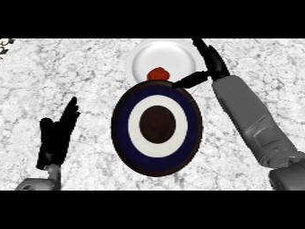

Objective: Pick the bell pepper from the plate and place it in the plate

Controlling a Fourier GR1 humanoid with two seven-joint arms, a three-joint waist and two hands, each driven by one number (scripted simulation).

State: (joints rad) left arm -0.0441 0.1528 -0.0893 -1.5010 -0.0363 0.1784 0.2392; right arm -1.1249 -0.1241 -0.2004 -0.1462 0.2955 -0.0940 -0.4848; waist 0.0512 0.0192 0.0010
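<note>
Overhead, a red bell pepper point(158, 73) sits on the near edge of a white plate point(161, 56) at the back of a marbled counter point(56, 71). Just in front lies a larger plate point(156, 129) with dark blue and white rings. The right hand point(207, 67) is spread beside the pepper, thumb pointing at it, while the left hand point(54, 134) rests open at lower left, fingers straight.

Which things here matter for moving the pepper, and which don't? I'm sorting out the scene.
In the job:
red pepper
white plate
blue ringed plate
right robot hand

Just there:
left robot hand, resting open
marble counter
</note>
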